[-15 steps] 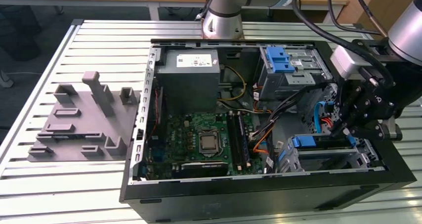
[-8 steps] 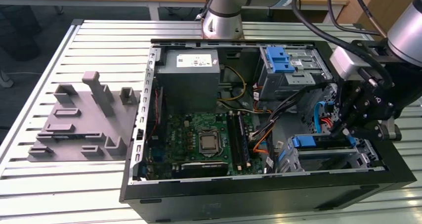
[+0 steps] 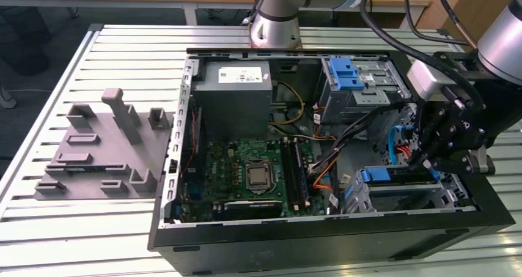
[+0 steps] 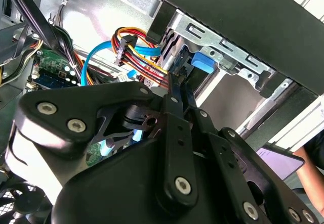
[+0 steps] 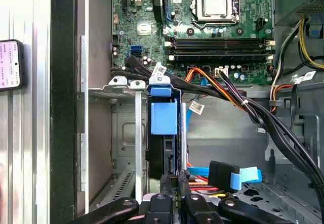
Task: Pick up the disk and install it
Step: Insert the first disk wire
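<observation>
The robot arm (image 3: 489, 38) reaches down from the exterior view's upper right, its wrist bent downward. Its black gripper (image 3: 424, 161) points down with the two fingers (image 5: 174, 183) drawn close together, almost touching, in both wrist views.

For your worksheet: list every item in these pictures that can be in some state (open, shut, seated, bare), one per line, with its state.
computer case: side panel off, inside open to view
disk: standing on edge inside the drive bay, blue bracket facing out
gripper: fingers together, down at the disk's edge
processor socket: bare, no cooler on it
</observation>
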